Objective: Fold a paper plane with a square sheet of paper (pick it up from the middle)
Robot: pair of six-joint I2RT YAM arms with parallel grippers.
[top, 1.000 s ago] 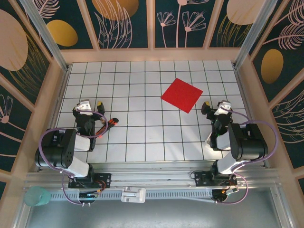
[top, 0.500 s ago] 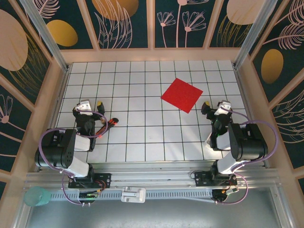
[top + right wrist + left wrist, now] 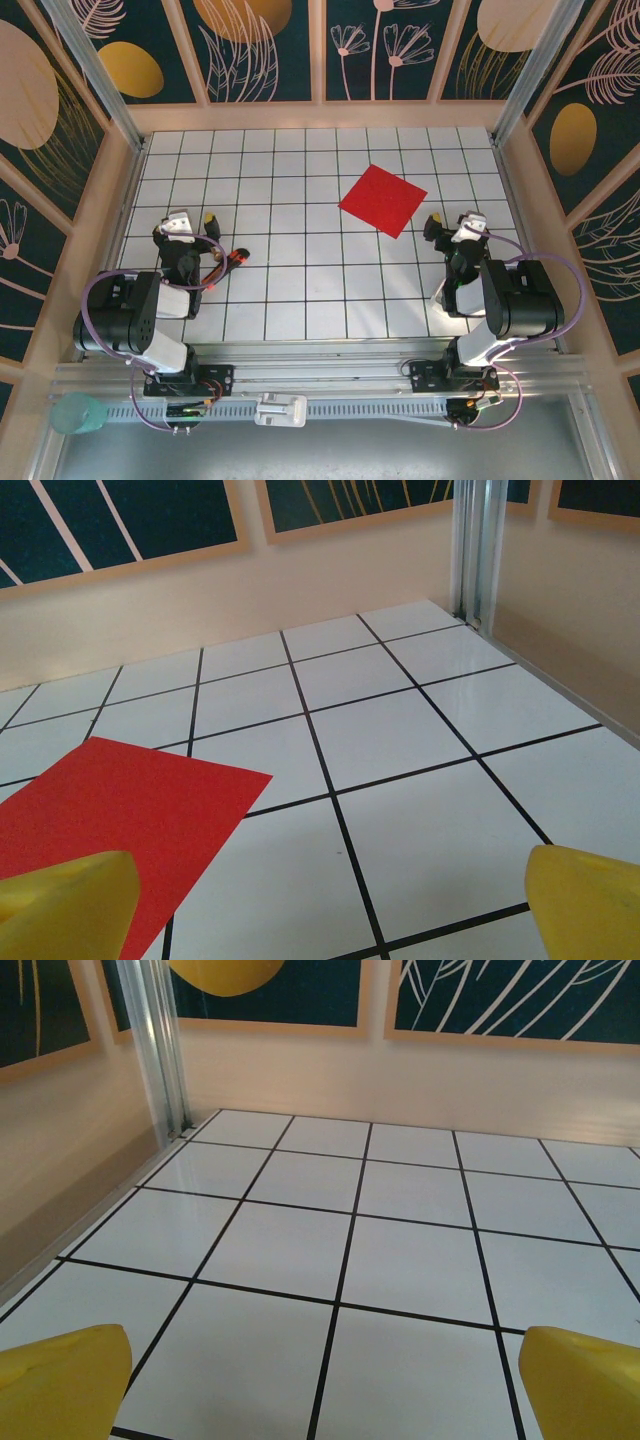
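Nearest me, both arms sit folded back over their bases at the near edge of the table (image 3: 290, 250). The left gripper (image 3: 193, 220) is poised over bare white tiles on the left side. Its yellow fingers (image 3: 60, 1380) are spread wide with nothing between them. The right gripper (image 3: 452, 224) mirrors it on the right side, its jaws just as wide apart and empty.

A little beyond the right gripper, and to its left, lies the square sheet of paper (image 3: 383, 200). It is bright red, turned diamond-wise to the grid, right of the table's middle and well apart from the left gripper. It looks flat and uncreased, though from here I can't swear that every edge lies flush.

To my eye no folding has begun, and the step in hand is the approach for the pick-up. The right arm is the nearer one. It would need to reach forward and left, come down over the sheet's middle, then press and close so the thin paper bunches up between the pads.
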